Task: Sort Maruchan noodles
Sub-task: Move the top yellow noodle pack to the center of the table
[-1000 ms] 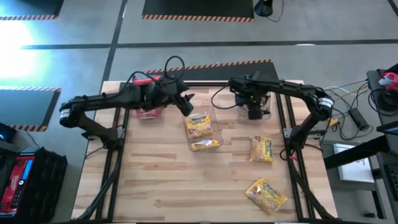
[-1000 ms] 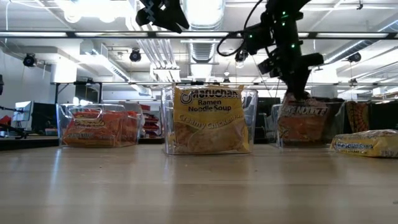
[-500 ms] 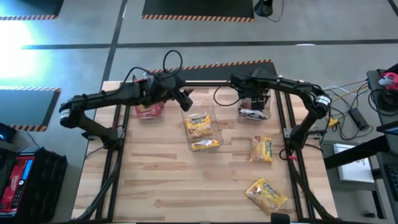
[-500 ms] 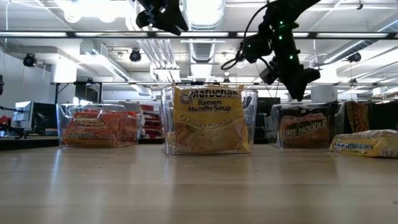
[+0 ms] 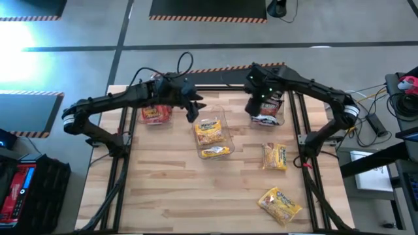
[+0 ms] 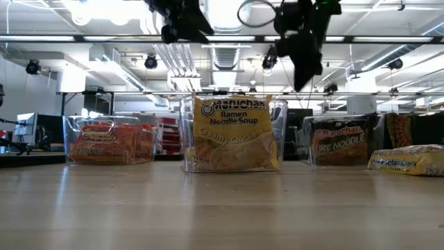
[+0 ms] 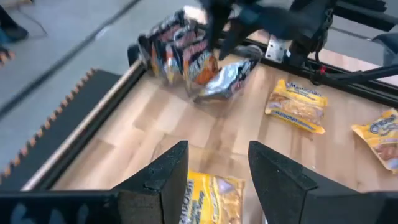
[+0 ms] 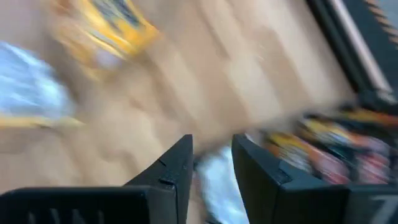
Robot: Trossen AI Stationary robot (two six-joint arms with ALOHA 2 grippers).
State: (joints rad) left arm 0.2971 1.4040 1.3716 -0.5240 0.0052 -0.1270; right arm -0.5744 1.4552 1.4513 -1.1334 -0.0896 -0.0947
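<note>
Three clear bins stand in a row toward the far edge. The left one (image 5: pixel 145 119) holds red Maruchan packets (image 6: pixel 111 142). The middle one (image 6: pixel 282 132) holds yellow packets (image 5: pixel 210 134). The right one (image 5: pixel 282 116) holds dark packets (image 6: pixel 340 139). Two more yellow packets (image 5: pixel 275 156) (image 5: pixel 279 202) lie flat on the table, right of centre. My left gripper (image 5: pixel 193 111) hangs open, holding nothing, above the gap between the red and yellow bins, with a yellow packet (image 7: pixel 211 196) below it. My right gripper (image 5: pixel 253 106) is open and holds nothing, above the dark bin's left side.
Black frame rails run along the table's left, right and far sides (image 5: pixel 297 124). Bare wood lies in front of the bins and across the near left part (image 5: pixel 163 189). One loose yellow packet (image 6: pixel 409 160) shows at the right in the low view.
My right gripper rose out of the dark bin and swung toward the table's left, leaving a dark packet standing in that bin; one second ago that packet sat tilted under the fingers.
</note>
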